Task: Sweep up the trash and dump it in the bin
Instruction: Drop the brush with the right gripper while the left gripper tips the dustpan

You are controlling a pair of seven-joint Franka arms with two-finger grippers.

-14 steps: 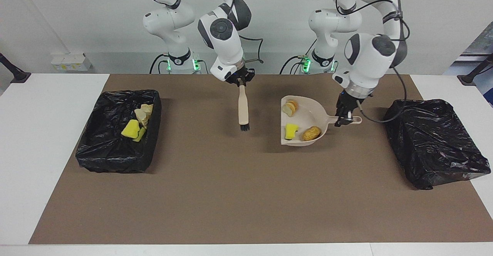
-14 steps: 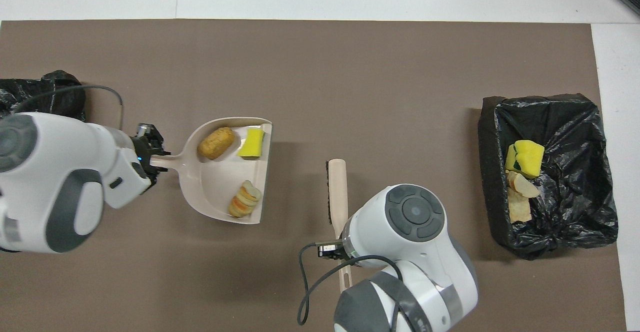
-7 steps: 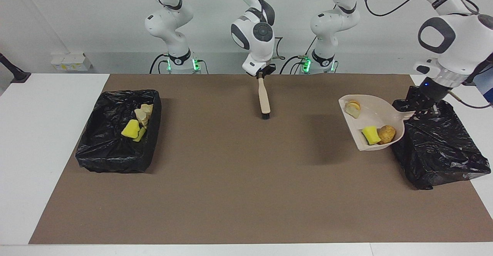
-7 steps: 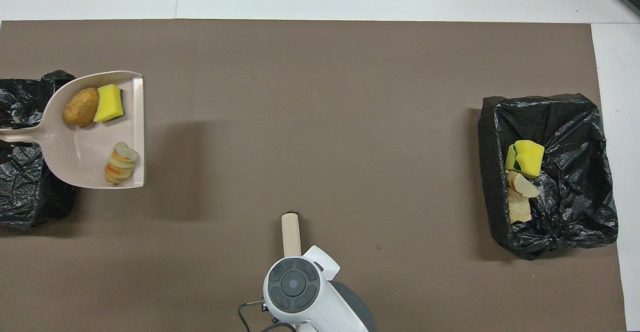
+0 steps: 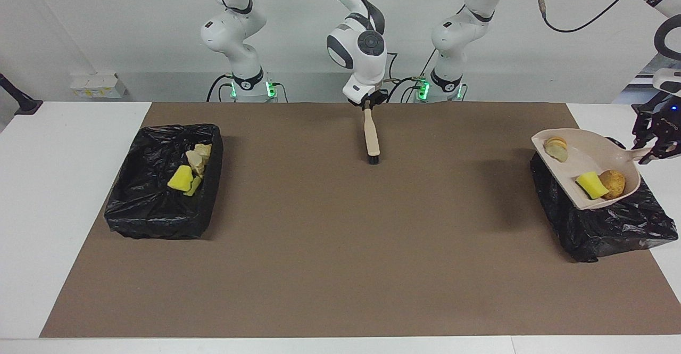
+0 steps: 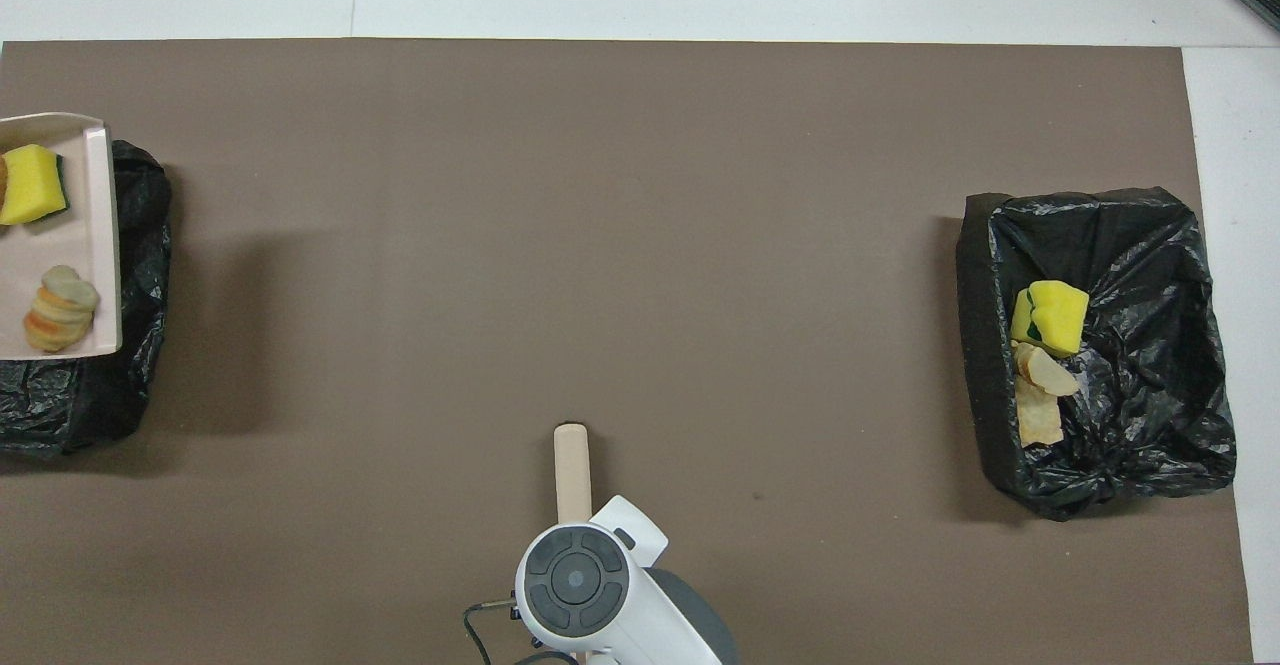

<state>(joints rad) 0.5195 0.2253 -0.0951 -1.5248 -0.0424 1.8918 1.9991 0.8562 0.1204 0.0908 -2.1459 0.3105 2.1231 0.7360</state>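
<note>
My left gripper (image 5: 657,142) is shut on the handle of the beige dustpan (image 5: 588,157) and holds it up over the black-lined bin (image 5: 612,226) at the left arm's end of the table. In the pan lie a yellow sponge wedge (image 5: 591,184), a golden-brown bread bit (image 5: 612,182) and a sliced croissant bit (image 5: 556,148). The overhead view shows only the pan's mouth (image 6: 70,245), with the sponge (image 6: 30,197) and the croissant bit (image 6: 62,307). My right gripper (image 5: 368,104) is shut on the brush (image 5: 371,138), which is held low, bristles down, near the mat's edge on the robots' side.
A second black-lined bin (image 5: 154,210) stands at the right arm's end and holds a yellow sponge (image 5: 181,179) and bread bits (image 5: 198,157). It also shows in the overhead view (image 6: 1150,245). A brown mat (image 5: 340,247) covers the table.
My left gripper has lifted the loaded dustpan off the mat's middle and carried it over the bin at the left arm's end. My right gripper has drawn the brush back toward the robots.
</note>
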